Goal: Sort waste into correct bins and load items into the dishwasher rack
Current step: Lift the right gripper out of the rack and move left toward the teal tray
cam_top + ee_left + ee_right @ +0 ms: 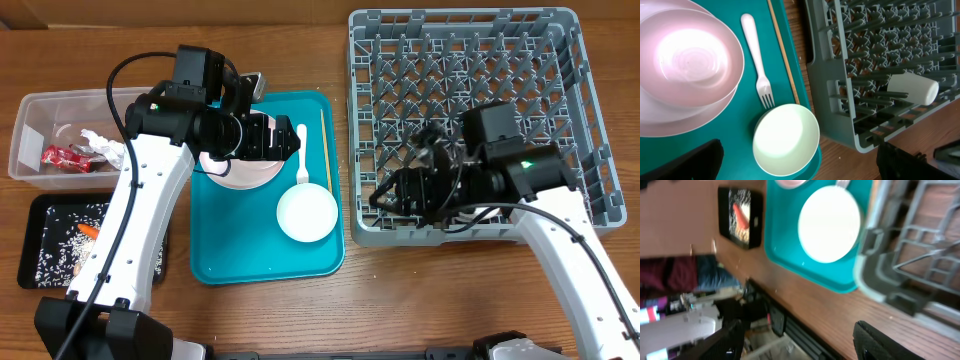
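The pale pink bowl (687,55) sits on the white plate (670,122) on the teal tray. Beside them lie the white fork (756,55), a tan chopstick (782,50) and a white bowl (786,139). My left gripper (280,138) is open and empty above the plate and bowls; in its wrist view (802,157) the fingers flank the white bowl from above. A white cup (912,87) lies in the grey dishwasher rack (465,18). My right gripper (395,190) is open and empty over the rack's front left corner, also in its wrist view (800,337).
The clear tub (40,110) at the left holds a red wrapper (62,156) and white tissues (100,143). The black tray (45,210) in front of it holds rice (60,250) and the carrot (88,231). The teal tray (230,250) lies between the bins and the rack.
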